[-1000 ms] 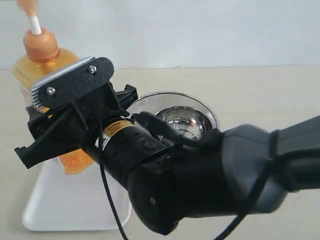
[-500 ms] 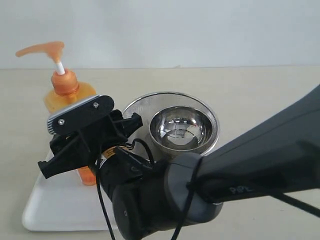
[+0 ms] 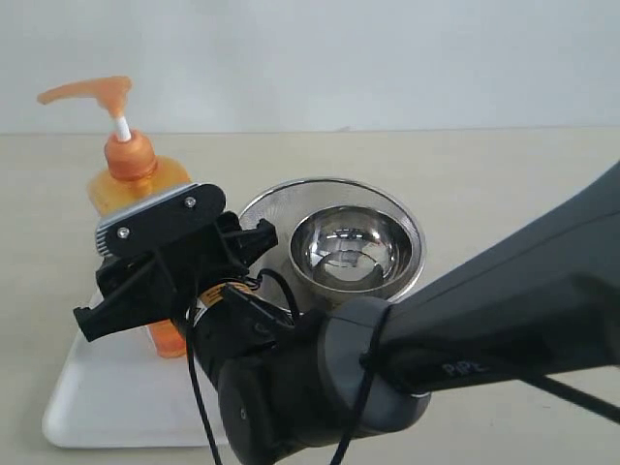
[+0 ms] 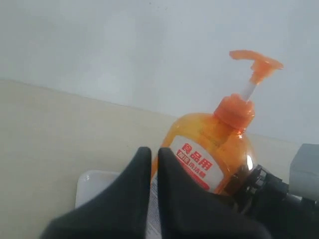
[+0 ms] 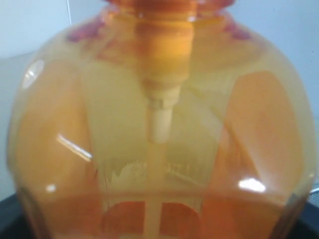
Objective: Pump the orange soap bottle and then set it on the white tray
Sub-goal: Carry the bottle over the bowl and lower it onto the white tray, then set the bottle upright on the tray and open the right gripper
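The right arm point(image 3: 484, 329), thick and dark, enters from the right edge of the exterior view and sweeps across the lower frame to the lower centre. Its wrist turns up toward the left centre, carrying a black plate with a silver edge. The right gripper point(image 3: 165, 286) is open around the orange soap bottle point(image 3: 126, 189); dark finger edges point(image 5: 7, 219) show in the bottom corners of the right wrist view. The left gripper point(image 4: 153, 152), low in the left wrist view, has its two black fingers nearly together and empty.
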Available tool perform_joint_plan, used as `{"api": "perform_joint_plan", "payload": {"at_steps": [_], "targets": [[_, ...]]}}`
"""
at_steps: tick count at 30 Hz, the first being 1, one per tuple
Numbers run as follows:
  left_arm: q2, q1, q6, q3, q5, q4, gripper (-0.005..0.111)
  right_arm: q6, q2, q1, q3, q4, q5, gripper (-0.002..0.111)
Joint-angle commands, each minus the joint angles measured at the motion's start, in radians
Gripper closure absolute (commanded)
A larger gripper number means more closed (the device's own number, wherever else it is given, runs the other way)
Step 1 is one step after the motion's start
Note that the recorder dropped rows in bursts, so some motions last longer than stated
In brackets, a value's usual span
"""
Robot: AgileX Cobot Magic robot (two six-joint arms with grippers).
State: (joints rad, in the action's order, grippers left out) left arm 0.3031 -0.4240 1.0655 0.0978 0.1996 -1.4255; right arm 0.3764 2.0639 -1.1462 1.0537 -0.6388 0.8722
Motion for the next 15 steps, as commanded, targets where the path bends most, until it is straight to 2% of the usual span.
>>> {"api": "perform_joint_plan", "payload": {"at_steps": [1,7,15], "targets": [[-0.005,0.002,-0.003,-0.003,-0.009,-0.006,0.102,-0.02,-0.018,-0.002,0.016,0.005,0.082,0.02],[-0.005,0.002,-0.003,-0.003,-0.009,-0.006,0.102,-0.027,-0.018,-0.002,0.016,-0.033,0.072,0.027],[-0.005,0.002,-0.003,-0.003,-0.009,-0.006,0.102,-0.027,-0.033,-0.002,0.016,-0.033,0.083,0.027]]}}
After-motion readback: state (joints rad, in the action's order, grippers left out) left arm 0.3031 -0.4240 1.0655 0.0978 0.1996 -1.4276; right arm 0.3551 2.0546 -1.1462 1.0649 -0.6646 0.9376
